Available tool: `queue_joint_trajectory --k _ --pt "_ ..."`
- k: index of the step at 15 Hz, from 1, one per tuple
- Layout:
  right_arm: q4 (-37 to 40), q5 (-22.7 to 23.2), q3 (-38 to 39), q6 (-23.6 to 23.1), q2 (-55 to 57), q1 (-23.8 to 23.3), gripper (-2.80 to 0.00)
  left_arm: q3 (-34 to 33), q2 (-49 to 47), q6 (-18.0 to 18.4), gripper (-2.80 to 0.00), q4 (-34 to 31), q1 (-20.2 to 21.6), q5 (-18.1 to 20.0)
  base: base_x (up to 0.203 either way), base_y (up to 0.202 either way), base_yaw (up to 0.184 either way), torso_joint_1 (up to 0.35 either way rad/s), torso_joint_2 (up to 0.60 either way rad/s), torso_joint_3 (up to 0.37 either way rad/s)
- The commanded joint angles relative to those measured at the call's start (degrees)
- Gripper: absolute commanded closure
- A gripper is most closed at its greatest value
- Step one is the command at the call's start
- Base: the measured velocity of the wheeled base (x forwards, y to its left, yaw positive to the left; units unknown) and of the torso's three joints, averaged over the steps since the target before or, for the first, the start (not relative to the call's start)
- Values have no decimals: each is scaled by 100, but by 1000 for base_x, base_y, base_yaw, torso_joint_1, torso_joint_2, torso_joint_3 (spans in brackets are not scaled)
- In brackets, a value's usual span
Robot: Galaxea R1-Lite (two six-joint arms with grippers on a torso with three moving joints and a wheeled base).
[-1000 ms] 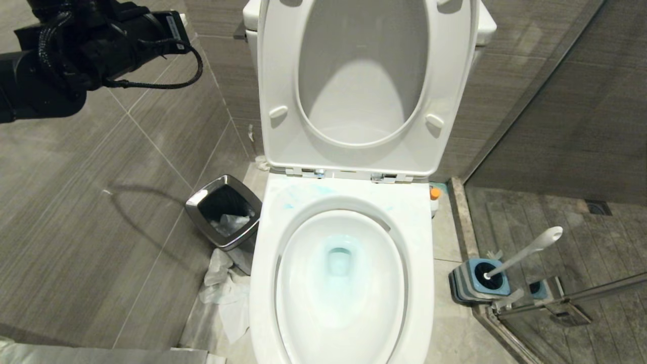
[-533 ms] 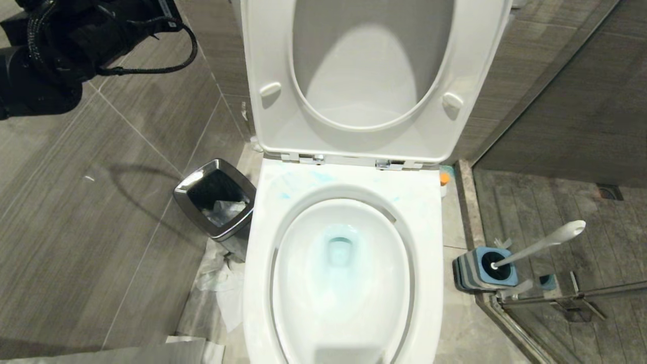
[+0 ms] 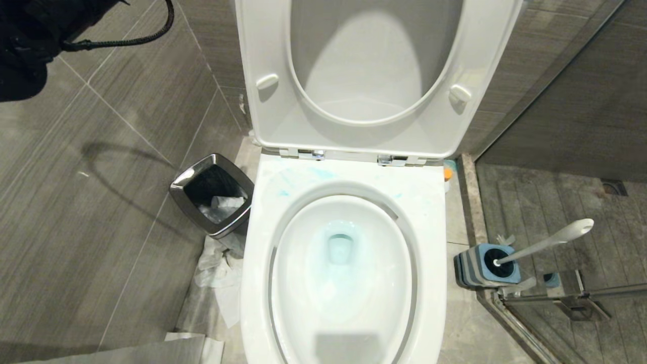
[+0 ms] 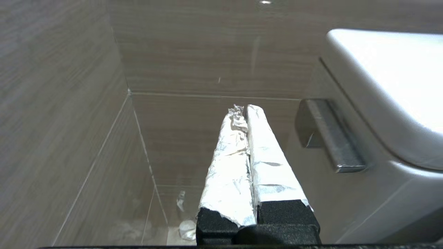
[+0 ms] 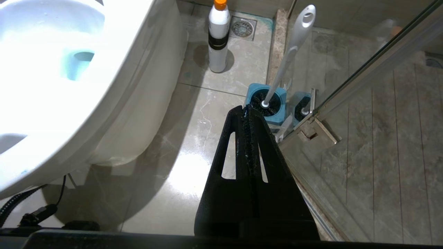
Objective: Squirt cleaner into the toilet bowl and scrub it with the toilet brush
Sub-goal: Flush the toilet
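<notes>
The white toilet bowl (image 3: 429, 217) stands with seat and lid raised. Teal cleaner tints its water (image 3: 339, 248) and smears the back rim (image 3: 285, 192). The toilet brush (image 3: 548, 241) leans in its blue-grey holder (image 3: 508, 275) on the floor to the right; its handle (image 5: 292, 48) rises from the holder (image 5: 281, 114). My right gripper (image 5: 246, 108) is shut and empty, hanging just short of that holder. My left gripper (image 4: 244, 110), foil-wrapped, is shut and empty beside the tank (image 4: 387, 86) and flush lever (image 4: 328, 138). Only the left arm (image 3: 25, 45) shows at top left.
A chrome-rimmed black bin (image 3: 177, 186) sits left of the bowl with crumpled white sheets (image 3: 220, 273) below it. A white bottle with an orange cap (image 5: 218, 38) stands behind the bowl near a floor drain (image 5: 243, 27). A glass shower door with a metal hinge (image 3: 571, 303) is to the right of the holder.
The whole head view has shifted as the camera moved, and the toilet looks larger. The left arm now shows less, at the top left corner. Brush and bin stay put.
</notes>
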State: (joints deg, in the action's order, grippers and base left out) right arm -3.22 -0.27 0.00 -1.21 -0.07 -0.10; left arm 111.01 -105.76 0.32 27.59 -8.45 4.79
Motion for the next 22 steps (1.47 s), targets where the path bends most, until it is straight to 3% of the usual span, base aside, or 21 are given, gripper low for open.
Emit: queue_joint_trajectory --k 1,14,22 --pt "-3 0 149 -2 7 1 0 -9 143 -23 0 2 -49 12 0 0 0 0 0 0" --pt "-3 0 141 -2 7 1 0 0 100 12 0 -17 -790 138 0 0 0 0 0 0" --pt "-3 0 145 -2 7 1 0 -18 29 38 0 -307 -26 -40 0 0 0 0 0 -27"
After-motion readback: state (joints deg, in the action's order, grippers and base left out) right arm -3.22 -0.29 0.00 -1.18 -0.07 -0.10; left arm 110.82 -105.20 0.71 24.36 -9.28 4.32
